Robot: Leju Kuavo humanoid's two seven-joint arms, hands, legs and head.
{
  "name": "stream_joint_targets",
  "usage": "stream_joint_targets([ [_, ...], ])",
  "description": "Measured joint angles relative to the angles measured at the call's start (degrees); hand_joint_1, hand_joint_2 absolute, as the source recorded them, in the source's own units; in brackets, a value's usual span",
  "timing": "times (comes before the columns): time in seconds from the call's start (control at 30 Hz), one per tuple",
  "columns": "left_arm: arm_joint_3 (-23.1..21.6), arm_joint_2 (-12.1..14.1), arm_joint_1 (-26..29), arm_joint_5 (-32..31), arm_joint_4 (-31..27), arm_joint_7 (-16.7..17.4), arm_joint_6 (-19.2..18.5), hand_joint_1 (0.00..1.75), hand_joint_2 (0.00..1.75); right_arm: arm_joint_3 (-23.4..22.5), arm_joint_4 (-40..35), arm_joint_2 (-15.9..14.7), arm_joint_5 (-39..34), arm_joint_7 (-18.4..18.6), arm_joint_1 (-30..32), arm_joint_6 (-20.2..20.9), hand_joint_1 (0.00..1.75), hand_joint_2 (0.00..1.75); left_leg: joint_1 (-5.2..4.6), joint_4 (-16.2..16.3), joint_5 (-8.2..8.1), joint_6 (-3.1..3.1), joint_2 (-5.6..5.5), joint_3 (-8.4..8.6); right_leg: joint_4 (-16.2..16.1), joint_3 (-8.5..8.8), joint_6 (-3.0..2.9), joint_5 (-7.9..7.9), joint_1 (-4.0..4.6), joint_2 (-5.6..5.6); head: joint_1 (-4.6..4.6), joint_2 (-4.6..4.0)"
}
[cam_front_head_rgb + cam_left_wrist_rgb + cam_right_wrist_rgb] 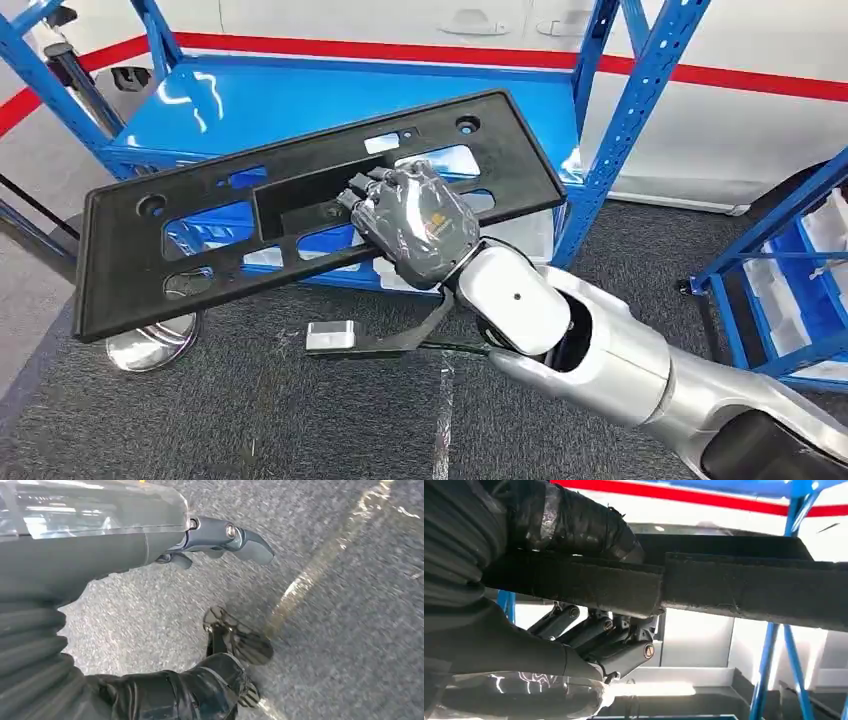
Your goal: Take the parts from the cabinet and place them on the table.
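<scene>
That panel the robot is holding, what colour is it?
Black, matte; the panel shows best in the head view, gripped by the right hand.

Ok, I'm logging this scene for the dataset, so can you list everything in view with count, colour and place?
Plastic panel: one, black, long with cut-outs, held tilted in front of the shelf.
Shelf rack: one, blue, straight ahead, glossy deck behind the panel.
Second rack: one, blue, at the right edge, holding pale bins.
Round base: one, shiny metal, on the floor under the panel's low end.
Wall: white with a red stripe, behind the racks.
Floor: dark grey carpet.
Right robot hand: grey, grips the panel near its middle.
Left robot hand: grey, hangs over the floor, holding nothing.
</scene>
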Motion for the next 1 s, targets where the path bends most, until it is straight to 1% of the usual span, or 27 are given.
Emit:
stream_joint_targets([
  [0.03,0.0,0.1,0.0,0.0,0.0,0.0,0.0,0.00,1.75,0.0,0.1,0.0,0.0,0.0,0.1,0.0,1.75,1.75,0.28,-4.1,2.15,-0.38,0.03,2.90,0.4,-0.86,0.41,0.28,-0.29,0.02,0.00,0.00],
  [0.07,0.0,0.1,-0.1,0.0,0.0,0.0,0.0,0.00,1.75,0.0,0.1,0.0,0.0,0.0,0.0,0.0,1.75,1.75,0.64,-9.3,3.33,-0.91,0.03,6.42,1.1,-1.61,0.77,0.51,-0.50,0.03,-0.04,0.00],
  [0.1,0.0,0.0,-0.3,-0.1,0.0,0.0,0.0,0.00,1.75,0.0,0.1,0.0,0.0,0.0,0.0,-0.1,1.75,1.75,0.48,-13.0,0.96,-1.51,-0.18,8.36,1.4,-2.26,1.17,0.77,-0.27,0.05,-0.17,0.00],
  [0.13,0.0,0.2,-0.4,-0.2,0.0,0.0,0.0,0.00,1.75,-0.1,0.2,0.0,0.0,0.0,0.0,-0.1,1.75,1.75,-0.03,-14.3,1.07,-0.41,-0.63,9.23,1.7,-2.61,1.56,1.06,-0.16,0.04,-0.24,0.00],
  [0.17,-0.2,0.2,-0.3,-0.4,0.0,0.1,0.0,0.00,1.75,-0.1,0.2,0.0,0.0,0.0,0.1,-0.1,1.75,1.75,0.00,-13.6,1.40,0.26,-0.60,8.60,1.6,-2.50,1.90,1.54,-0.02,0.10,-0.20,0.00],
  [0.23,-0.4,0.2,-0.3,-0.4,0.0,0.1,0.0,0.00,1.75,-0.1,0.3,0.0,0.0,0.0,0.2,-0.1,1.75,1.75,-0.24,-13.4,1.71,1.13,-0.61,8.11,1.3,-2.65,2.68,2.41,-0.02,0.15,-0.13,0.00],
  [0.27,-0.5,0.2,-0.2,-0.4,0.0,0.1,0.0,0.00,1.75,-0.1,0.3,-0.1,0.0,0.0,0.2,-0.1,1.75,1.75,0.19,-14.1,2.41,2.22,-0.33,7.23,1.4,-3.06,3.03,2.35,-0.18,0.42,-0.13,0.00],
  [0.3,-0.6,0.2,-0.4,-0.5,0.0,0.2,-0.1,0.00,1.75,-0.2,0.4,-0.1,-0.1,0.0,0.2,-0.1,1.75,1.75,0.01,-14.0,3.05,2.89,-0.17,7.11,2.8,-3.83,3.20,-0.17,-0.33,0.37,0.00,0.00],
  [0.33,-0.6,0.2,-0.4,-0.5,0.0,0.2,0.0,0.00,1.75,-0.2,0.5,-0.1,-0.2,0.0,0.2,-0.1,1.75,1.75,-0.05,-14.0,3.53,3.58,-0.09,6.37,5.9,-4.84,3.18,-3.66,-0.28,0.38,0.20,0.00],
  [0.4,-0.7,0.2,-0.4,-0.5,0.0,0.3,0.1,0.00,1.75,-0.2,0.5,-0.1,-0.3,0.0,0.3,-0.1,1.75,1.75,-0.39,-14.0,4.77,4.09,-0.07,4.90,14.4,-6.99,3.23,-9.59,-0.05,0.40,0.24,0.00],
  [0.43,-0.8,0.2,-0.4,-0.5,0.0,0.5,0.2,0.00,1.75,-0.2,0.6,-0.1,-0.3,0.0,0.3,0.0,1.75,1.75,-0.58,-13.9,5.27,4.20,-0.05,4.06,17.9,-7.52,3.16,-10.68,0.01,0.39,0.26,0.00],
  [0.47,-0.8,0.3,-0.4,-0.6,0.0,0.6,0.3,0.00,1.75,-0.2,0.7,-0.1,-0.4,0.0,0.4,0.0,1.75,1.75,-0.81,-13.8,5.79,4.23,-0.05,3.40,19.1,-7.10,2.96,-10.03,0.07,0.38,0.20,0.00],
  [0.5,-0.8,0.3,-0.4,-0.6,0.0,0.7,0.4,0.00,1.75,-0.2,0.8,-0.1,-0.5,0.0,0.6,0.0,1.75,1.75,-1.05,-13.8,6.24,4.24,-0.06,2.74,17.9,-5.44,2.56,-8.34,0.22,0.40,0.24,0.00],
  [0.53,-0.8,0.3,-0.4,-0.7,0.0,0.8,0.5,0.00,1.75,-0.2,0.9,-0.1,-0.7,0.0,0.7,0.0,1.75,1.75,-1.39,-13.8,6.71,4.24,-0.11,2.21,14.1,-2.48,1.81,-6.25,0.62,0.40,0.22,0.00],
  [0.57,-0.8,0.3,-0.4,-0.8,0.0,1.0,0.5,0.00,1.75,-0.2,0.9,-0.1,-0.9,0.0,0.6,0.0,1.75,1.75,-1.68,-13.8,7.11,4.26,-0.18,1.88,9.3,0.92,0.78,-4.88,1.03,0.45,0.26,0.00],
  [0.6,-0.8,0.1,-0.4,-0.9,0.0,1.0,0.5,0.00,1.75,-0.2,1.0,-0.1,-0.9,0.0,0.6,0.0,1.75,1.75,-1.33,-13.8,7.44,4.26,-0.13,1.69,4.3,4.30,-0.56,-4.77,1.75,0.65,0.18,0.00],
  [0.63,-0.8,0.0,-0.4,-0.9,-0.1,1.0,0.5,0.00,1.75,-0.2,1.0,-0.1,-0.9,0.0,0.5,0.0,1.75,1.75,-1.90,-13.8,7.81,3.86,-0.17,1.39,0.5,6.48,-1.09,-6.09,2.11,0.31,0.13,0.00],
  [0.67,-0.9,0.1,-0.3,-0.9,-0.1,1.0,0.6,0.00,1.75,-0.3,1.0,-0.1,-0.9,0.0,0.5,0.0,1.75,1.75,-1.53,-14.2,8.42,3.50,-0.12,1.45,0.2,6.45,-0.42,-5.70,2.12,0.22,0.15,0.00],
  [0.73,-0.9,0.1,-0.4,-0.9,0.0,1.0,0.7,0.00,1.75,-0.3,1.1,-0.1,-1.0,0.0,0.4,0.0,1.75,1.75,-1.20,-14.9,9.62,3.00,-0.13,1.43,-0.3,5.96,-0.56,-4.46,2.32,0.38,0.46,0.00],
  [0.77,-0.9,0.4,0.0,-0.9,0.1,1.1,0.7,0.00,1.75,-0.3,1.2,-0.1,-1.0,0.0,0.5,0.0,1.75,1.75,-1.79,-15.3,10.12,2.67,-0.42,1.39,-1.8,5.70,-0.62,-3.46,1.88,0.14,0.61,0.00],
  [0.8,-0.9,0.4,0.0,-0.9,0.1,1.1,0.7,0.00,1.75,-0.3,1.2,-0.1,-1.0,0.0,0.6,0.0,1.75,1.75,-1.61,-14.2,8.55,2.49,-0.42,0.15,-2.4,5.70,-0.56,-2.45,1.44,-0.11,0.52,0.00],
  [0.83,-0.9,0.3,0.0,-1.0,0.1,1.2,0.7,0.00,1.75,-0.3,1.3,0.0,-1.0,0.0,0.5,0.0,1.75,1.75,-1.60,-12.4,5.70,2.06,-0.38,-0.51,-2.8,5.14,-0.98,-1.76,1.20,-0.08,0.33,0.00],
  [0.87,-0.9,0.4,-0.1,-1.0,0.1,1.2,0.7,0.00,1.75,-0.3,1.3,0.0,-1.0,0.0,0.5,0.0,1.75,1.75,-1.41,-8.1,1.41,1.54,-0.26,-1.46,-2.8,4.36,-0.92,-1.11,1.07,-0.18,0.22,0.00],
  [0.9,-0.9,0.6,-0.1,-1.0,0.1,1.2,0.8,0.00,1.75,-0.3,1.3,0.0,-1.0,0.0,0.5,0.0,1.75,1.75,-1.16,-4.3,-1.28,1.16,-0.25,-2.15,-2.8,3.70,-0.82,-0.61,1.01,-0.17,0.33,0.00],
  [0.93,-0.9,0.7,-0.1,-1.0,0.1,1.2,0.8,0.00,1.75,-0.3,1.3,0.0,-1.0,0.0,0.6,0.0,1.75,1.75,-1.01,-0.7,-2.62,0.82,-0.25,-2.66,-2.5,2.87,-0.70,-0.15,0.90,-0.18,0.22,0.00],
  [0.97,-0.9,0.7,-0.1,-1.0,0.1,1.2,0.8,0.00,1.75,-0.3,1.4,0.0,-1.0,0.0,0.7,0.0,1.75,1.75,-0.85,1.6,-1.95,0.53,-0.24,-2.57,-2.0,1.91,-0.55,0.30,0.71,-0.19,0.28,0.00],
  [1.0,-0.9,0.8,-0.1,-1.0,0.1,1.2,0.8,0.00,1.75,-0.3,1.4,0.0,-1.0,0.0,0.8,0.0,1.75,1.75,-0.66,1.6,-0.05,0.21,-0.24,-1.50,-1.5,0.95,-0.23,0.59,0.48,-0.22,0.22,0.00],
])
